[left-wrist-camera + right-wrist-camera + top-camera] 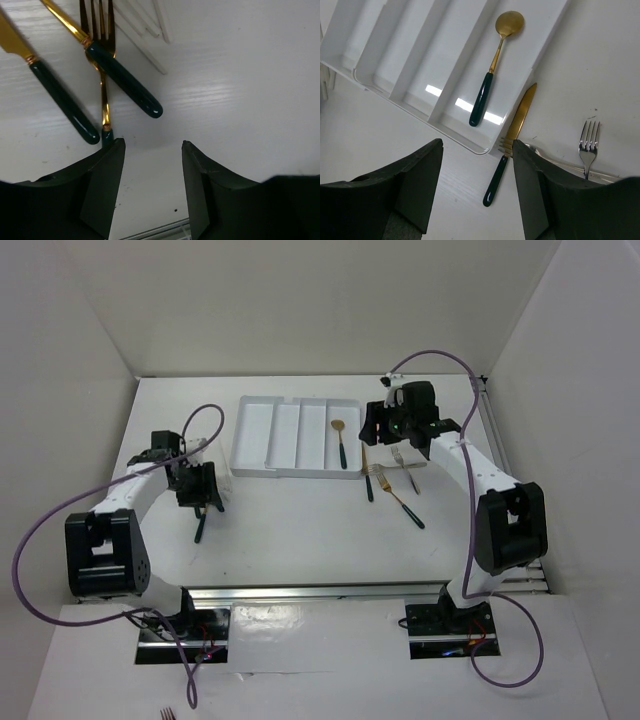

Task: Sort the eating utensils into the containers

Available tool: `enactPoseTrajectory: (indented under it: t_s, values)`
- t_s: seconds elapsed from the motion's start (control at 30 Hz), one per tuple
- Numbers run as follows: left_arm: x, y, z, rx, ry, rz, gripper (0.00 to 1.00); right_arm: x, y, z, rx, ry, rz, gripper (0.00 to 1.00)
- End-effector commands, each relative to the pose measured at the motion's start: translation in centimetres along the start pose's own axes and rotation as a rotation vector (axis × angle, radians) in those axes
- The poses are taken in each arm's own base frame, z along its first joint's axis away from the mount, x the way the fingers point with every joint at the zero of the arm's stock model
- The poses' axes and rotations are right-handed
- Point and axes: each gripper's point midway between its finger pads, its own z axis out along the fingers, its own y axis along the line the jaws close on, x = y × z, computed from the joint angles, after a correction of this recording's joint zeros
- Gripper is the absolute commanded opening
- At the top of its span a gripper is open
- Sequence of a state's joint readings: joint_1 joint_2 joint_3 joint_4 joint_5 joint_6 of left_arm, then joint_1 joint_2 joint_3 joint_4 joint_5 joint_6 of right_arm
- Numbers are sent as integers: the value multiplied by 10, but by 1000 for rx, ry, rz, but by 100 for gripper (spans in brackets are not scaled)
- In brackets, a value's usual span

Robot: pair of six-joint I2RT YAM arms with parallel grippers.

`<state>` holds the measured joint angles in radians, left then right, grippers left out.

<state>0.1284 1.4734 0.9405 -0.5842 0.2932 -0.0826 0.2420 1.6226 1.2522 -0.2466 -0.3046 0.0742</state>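
Note:
The white tray (285,435) lies at the back centre, and a gold spoon with a dark handle (340,443) lies in its rightmost compartment; both show in the right wrist view, the spoon (495,65) and the tray (415,60). My right gripper (398,427) is open and empty above the tray's right end (476,142). Below it lie a gold knife (512,145), gold fork tines (506,145) and a silver fork (588,145). My left gripper (200,488) is open and empty (152,145), just short of a knife (62,100), a fork (103,100) and a third dark-handled utensil (125,80).
The gold fork (398,495) lies right of the tray, between the knife (366,475) and the silver fork (403,465). A dark handle (200,528) sticks out below the left gripper. White walls close in the back and both sides. A purple cable loops over each arm.

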Motion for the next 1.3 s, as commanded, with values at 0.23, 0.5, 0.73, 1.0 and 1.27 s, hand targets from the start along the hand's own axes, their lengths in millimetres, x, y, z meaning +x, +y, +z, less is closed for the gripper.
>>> enactPoseTrajectory:
  t_s: [0.23,0.5,0.73,1.0,1.27]
  values:
    - [-37,-12,26,28,49,-131,60,-15,-9,-2,6,-33,-6,64]
    - [-38,0,43,-41,111,-175,51,-25,-25,-2,20,-44,15,64]
    - [-24,-1,24,-58,74,-154,48,-12,-33,0,19,-10,40,63]
    - [-17,2,26,-75,72,-167,52,-8,-33,6,1,6,45,63]
    - [-15,23,49,-163,135,-199,52,-6,-32,8,-7,18,50,62]
